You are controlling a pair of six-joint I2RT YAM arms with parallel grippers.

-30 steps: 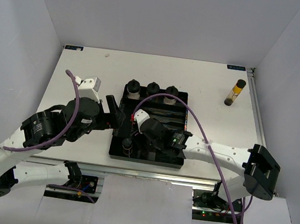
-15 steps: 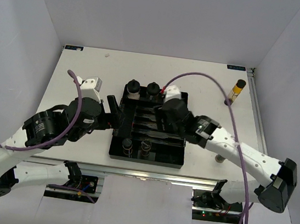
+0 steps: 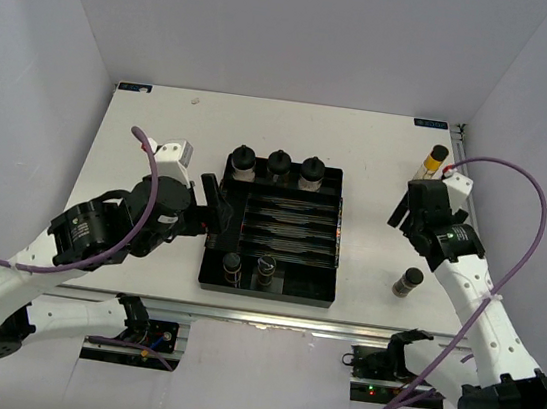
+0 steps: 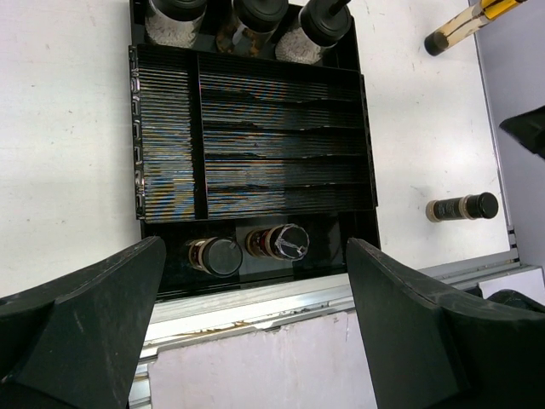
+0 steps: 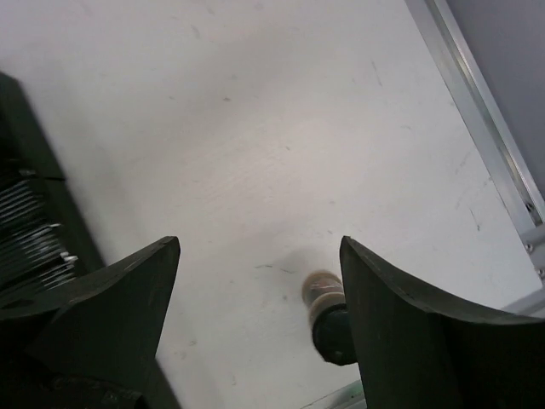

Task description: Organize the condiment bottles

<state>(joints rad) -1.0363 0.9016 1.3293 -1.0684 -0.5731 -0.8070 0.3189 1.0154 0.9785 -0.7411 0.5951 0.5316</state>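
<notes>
A black slatted tray (image 3: pixel 290 229) holds three squat bottles with knobbed black lids (image 3: pixel 279 165) in its back row. Two small bottles (image 3: pixel 250 266) stand in its front compartment. A small dark-capped bottle (image 3: pixel 407 282) stands on the table right of the tray, and a tall yellow-filled bottle (image 3: pixel 431 168) stands at the far right. My left gripper (image 3: pixel 211 206) is open and empty above the tray's left edge. My right gripper (image 3: pixel 408 214) is open and empty above the table near the yellow bottle. The right wrist view shows the small bottle (image 5: pixel 328 313) below, by the right finger.
The table's metal right rail (image 5: pixel 477 119) runs close to the right gripper. The left wrist view shows the tray (image 4: pixel 281 136), its two front bottles (image 4: pixel 251 249), the loose bottle (image 4: pixel 462 207) and the table's near edge (image 4: pixel 255 298). White walls enclose the table.
My right arm has swung from over the tray's front compartment to the table's right side, leaving a second small bottle standing there. The left arm has barely moved.
</notes>
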